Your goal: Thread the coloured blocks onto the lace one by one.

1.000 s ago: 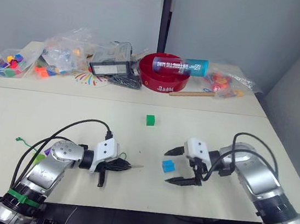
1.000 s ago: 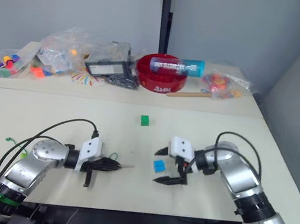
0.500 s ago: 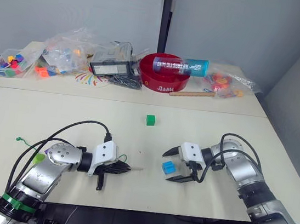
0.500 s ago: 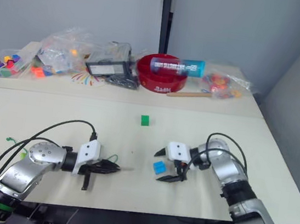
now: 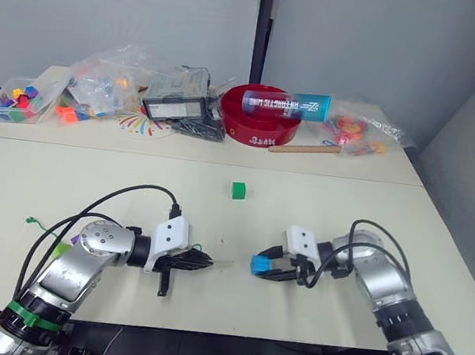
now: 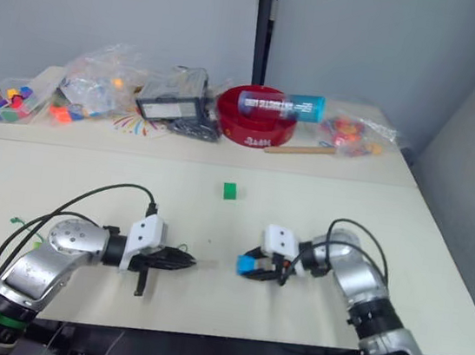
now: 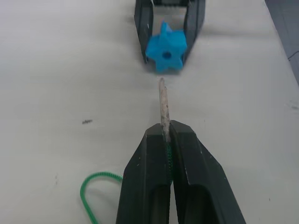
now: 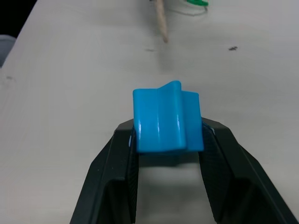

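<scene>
On the near half of the table (image 5: 36, 177), the right gripper (image 5: 266, 267) pinches the blue block (image 7: 166, 47) between its two black fingers, the block's hole facing left toward the other arm. The left gripper (image 5: 203, 261) is pressed together on the lace (image 7: 93, 183), whose stiff pale tip (image 7: 163, 103) sticks out past the fingers, pointing right at the blue block and stopping just short of it. The dark green block (image 5: 237, 191) sits alone, farther back near the table's middle.
</scene>
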